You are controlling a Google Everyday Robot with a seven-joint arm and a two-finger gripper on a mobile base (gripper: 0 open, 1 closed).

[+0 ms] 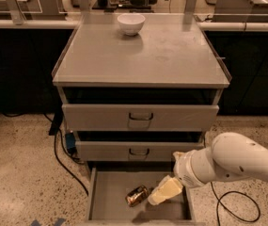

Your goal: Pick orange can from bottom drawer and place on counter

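One orange can (137, 195) lies on its side on the flat floor of the bottom drawer (109, 192), which you see pulled out at the foot of the cabinet. The can sits near the drawer's middle, tilted at an angle, with its shiny end facing the lower left.

Your tool (158, 197) is down inside the same drawer, just beside the can on its right. It shows as one pale yellow wedge slanting down and to the left, its tip close to the can's right end. Whether it touches the can you cannot tell, and you cannot tell whether the tool is wide or narrow from this angle; it does not visibly hold anything. The white arm (239, 161) comes in from the right edge, crossing in front of the cabinet's lower right corner.

Above, the middle drawer (114, 150) and the top drawer (100, 117) each stand slightly pulled out, each with a dark handle at the centre. The counter (138, 60) on top of the cabinet carries a white bowl (130, 23) near its back edge. A black cable (67, 168) runs over the speckled floor (20, 173) left of the cabinet.
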